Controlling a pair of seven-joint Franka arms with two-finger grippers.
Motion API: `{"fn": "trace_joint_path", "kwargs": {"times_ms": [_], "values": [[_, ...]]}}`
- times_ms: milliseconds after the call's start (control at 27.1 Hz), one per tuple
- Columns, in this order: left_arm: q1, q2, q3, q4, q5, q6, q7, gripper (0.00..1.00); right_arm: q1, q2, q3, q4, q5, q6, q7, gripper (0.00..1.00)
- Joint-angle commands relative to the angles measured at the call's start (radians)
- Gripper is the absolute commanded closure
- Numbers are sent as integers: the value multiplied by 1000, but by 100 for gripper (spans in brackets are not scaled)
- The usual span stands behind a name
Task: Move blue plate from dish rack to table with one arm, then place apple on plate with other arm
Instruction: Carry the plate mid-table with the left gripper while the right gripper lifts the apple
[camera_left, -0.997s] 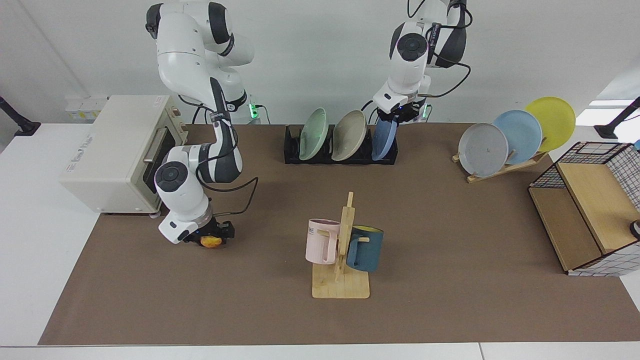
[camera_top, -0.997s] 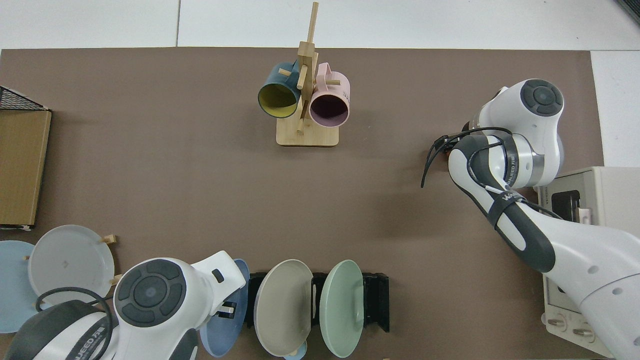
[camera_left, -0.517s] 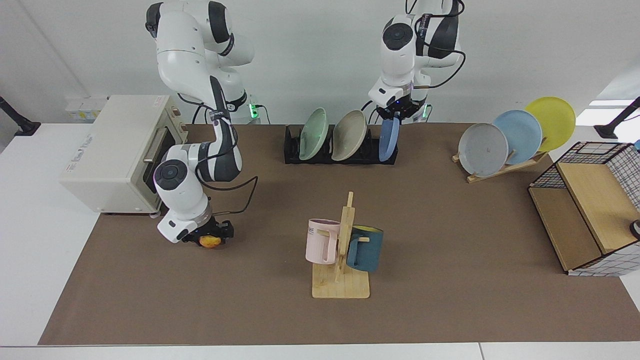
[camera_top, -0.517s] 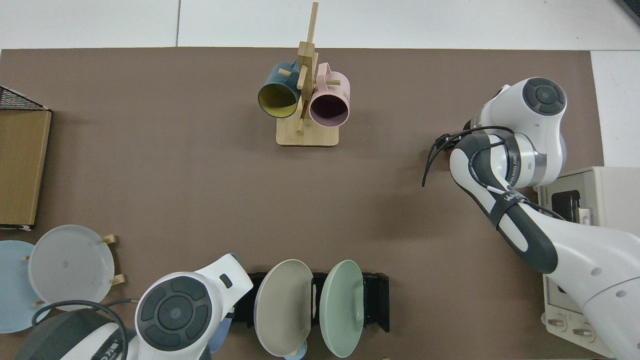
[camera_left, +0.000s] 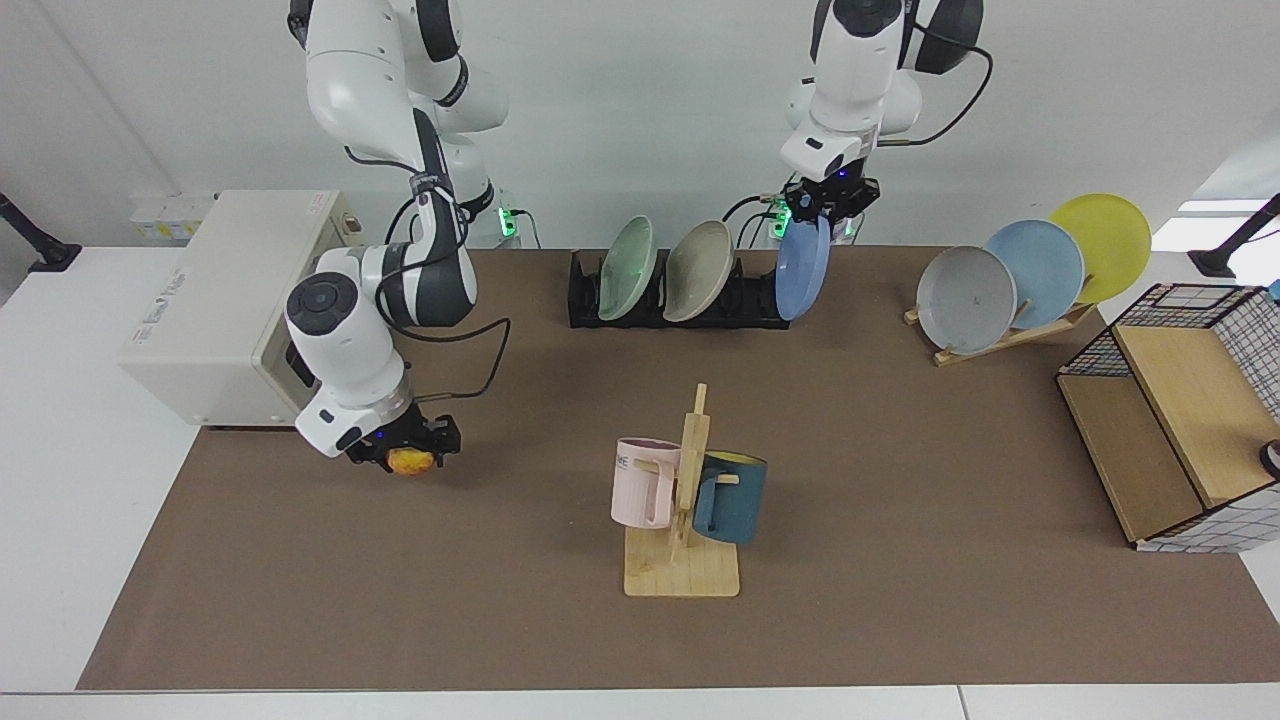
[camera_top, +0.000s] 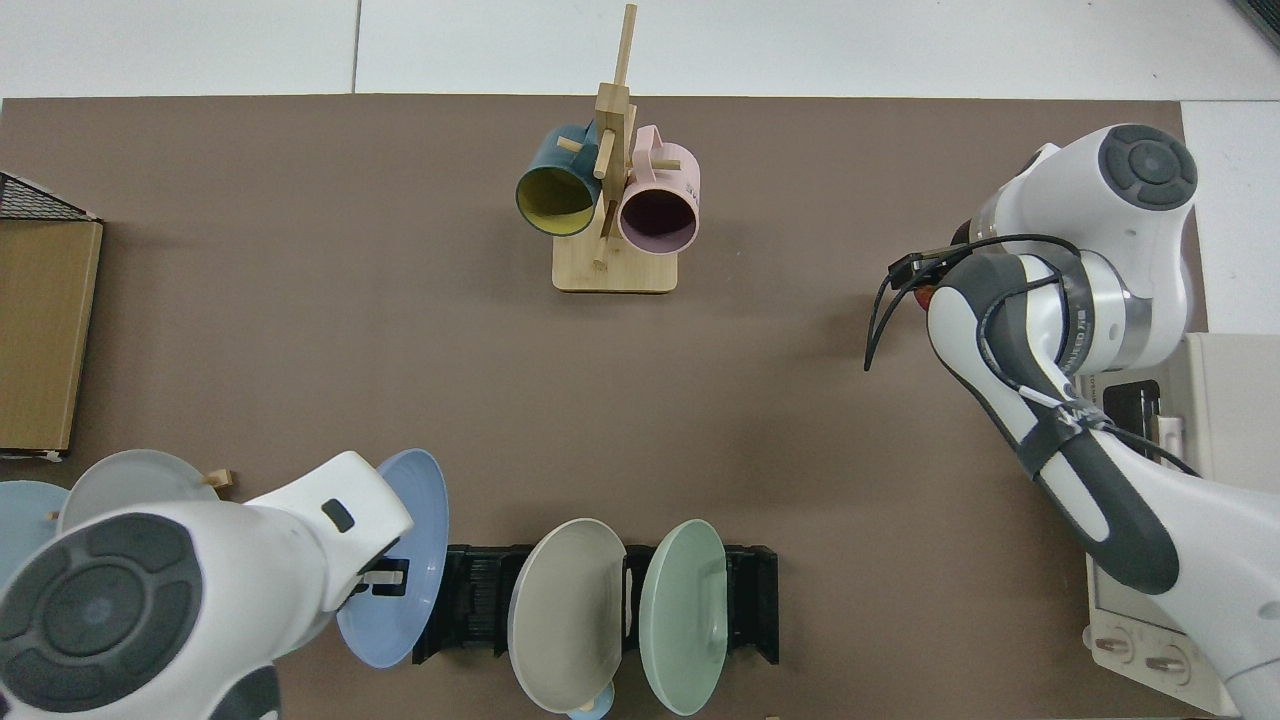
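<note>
The left tool (camera_left: 823, 207) is clamped on the top rim of the blue plate (camera_left: 803, 267), its fingers pinched together on the edge. The plate hangs on edge beneath it, upright with a slight tilt, clear of the dish rack (camera_left: 680, 300) and just past the rack's end on the side nearer the wooden plate stand (camera_left: 1000, 335). Its long axis runs top to bottom, and its hollow face is turned toward the open middle of the desk (camera_left: 900, 480). From above, the same plate (camera_top: 397, 560) shows as a broad blue oval beside the rack's (camera_top: 600, 605) end slot, with the left tool's fingers (camera_top: 385, 578) pressed on its rim.

Two plates stand in the rack, a beige plate (camera_left: 698, 257) and a pale green plate (camera_left: 628, 254), both leaning the same way.

The right tool (camera_left: 405, 455) hangs low over the brown mat in front of the toaster oven (camera_left: 215, 300), closed around the apple (camera_left: 408, 461). The apple sits between the fingers, red and yellow, and looks lifted a little off the mat. In the top view the arm covers almost all of it; only a red sliver (camera_top: 927, 297) shows by the wrist.

A wooden mug tree (camera_left: 685, 510) with a pink mug (camera_left: 642, 482) and a dark teal mug (camera_left: 733, 497) stands mid-desk, well apart from both tools.
</note>
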Motion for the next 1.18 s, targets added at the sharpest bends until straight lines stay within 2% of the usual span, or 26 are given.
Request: {"fn": "trace_joint_path", "kwargs": {"times_ms": [0, 74, 185, 369, 517, 739, 923, 1034, 1145], "values": [[10, 97, 58, 133, 6, -32, 38, 100, 7, -105, 8, -3, -6, -122, -14, 97], [7, 154, 95, 185, -8, -26, 51, 100, 23, -124, 7, 18, -1, -180, -14, 97], [7, 202, 155, 237, -123, -18, 97, 100, 20, -136, 7, 69, -1, -260, -14, 97], [13, 249, 195, 231, -203, 28, 178, 100, 18, -147, 5, 126, -1, -335, -16, 97], [30, 302, 204, 230, -316, 104, 195, 100, 15, -164, 7, 124, -6, -337, -16, 97], [52, 377, 204, 210, -476, 146, 283, 100, 18, -165, 7, 120, -3, -334, -11, 96], [44, 449, 198, 161, -559, 233, 363, 100, 24, -168, 7, 117, -3, -335, 16, 96], [18, 498, 172, 146, -579, 311, 541, 100, 27, -170, 7, 115, 0, -337, 16, 96], [10, 515, 168, 115, -620, 373, 528, 100, 29, -170, 8, 113, 3, -337, 18, 96]]}}
